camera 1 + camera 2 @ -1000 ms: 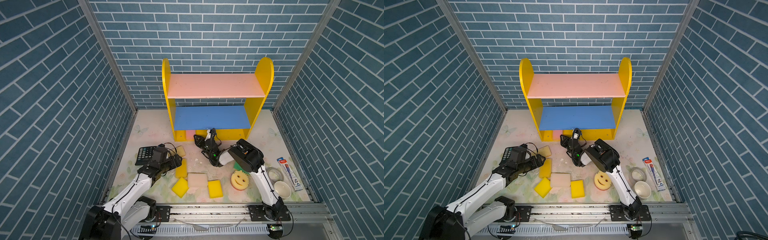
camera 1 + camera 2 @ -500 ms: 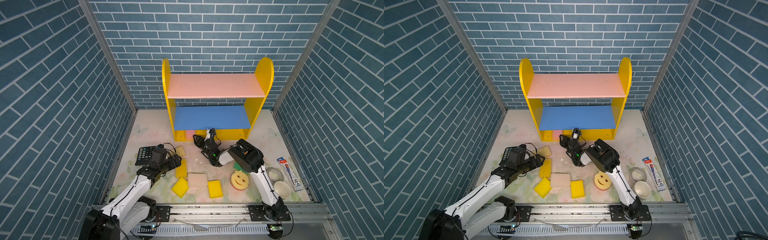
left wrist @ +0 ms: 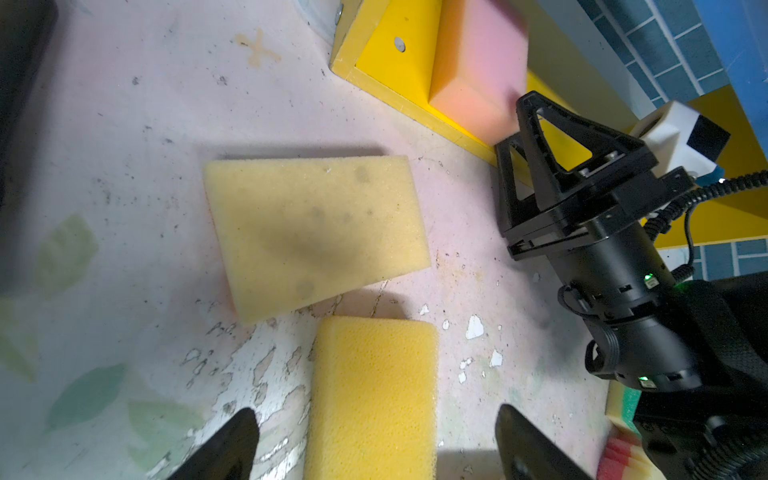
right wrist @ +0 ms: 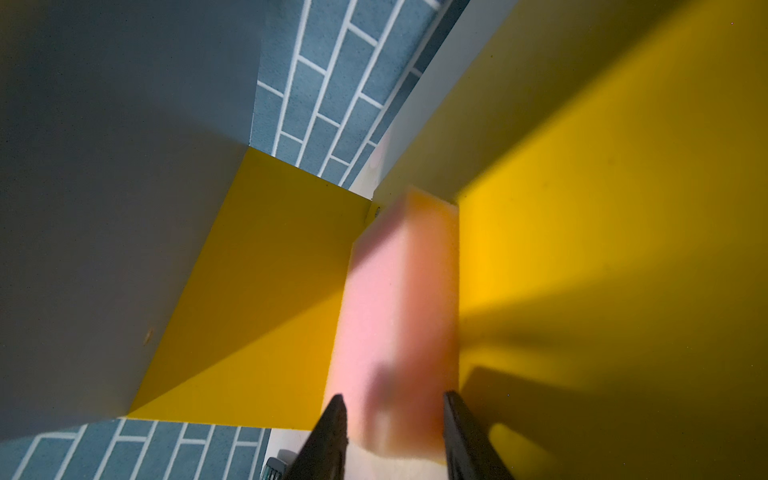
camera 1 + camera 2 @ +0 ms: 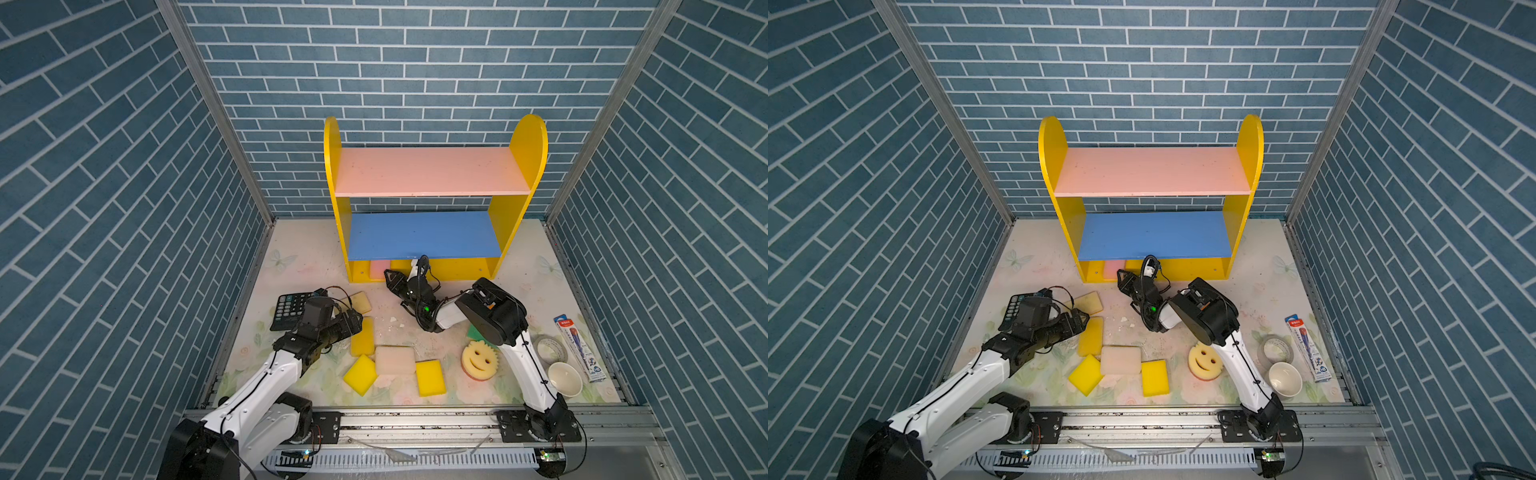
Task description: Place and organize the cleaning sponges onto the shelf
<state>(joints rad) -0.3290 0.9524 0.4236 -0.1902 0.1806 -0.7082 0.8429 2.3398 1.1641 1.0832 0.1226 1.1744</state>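
Right hand [image 4: 394, 415] creeping left at shelf [image 5: 424, 237] base, fingers either side of upright pink sponge [image 4: 399, 324] near base's left end; pinching or merely beside it, cannot tell. Left hand [image 3: 376, 415] spread wide, low over yellow sponge [image 3: 374, 374] on surface [image 5: 307, 266], clear of it. Other sponges [image 5: 395, 359] unmoved.

The shelf [image 5: 528, 166] has yellow sides and base, a pink top board and a blue middle board. On its yellow base is a pink sponge [image 5: 379, 268]. The counter [image 5: 307, 257] is pale, printed with faded leaves and butterflies. There are a tan sponge [image 5: 360, 302], a golden-yellow sponge [image 5: 362, 336], two bright yellow sponges [image 5: 360, 374], a whitish sponge [image 5: 395, 360] and a green sponge [image 5: 473, 332]. The smiley sponge [image 5: 480, 360] is yellow with an orange-pink underside. The calculator [image 5: 286, 309] is black, the cup [image 5: 564, 378] white. The walls [image 5: 415, 62] show blue bricks with white joints.
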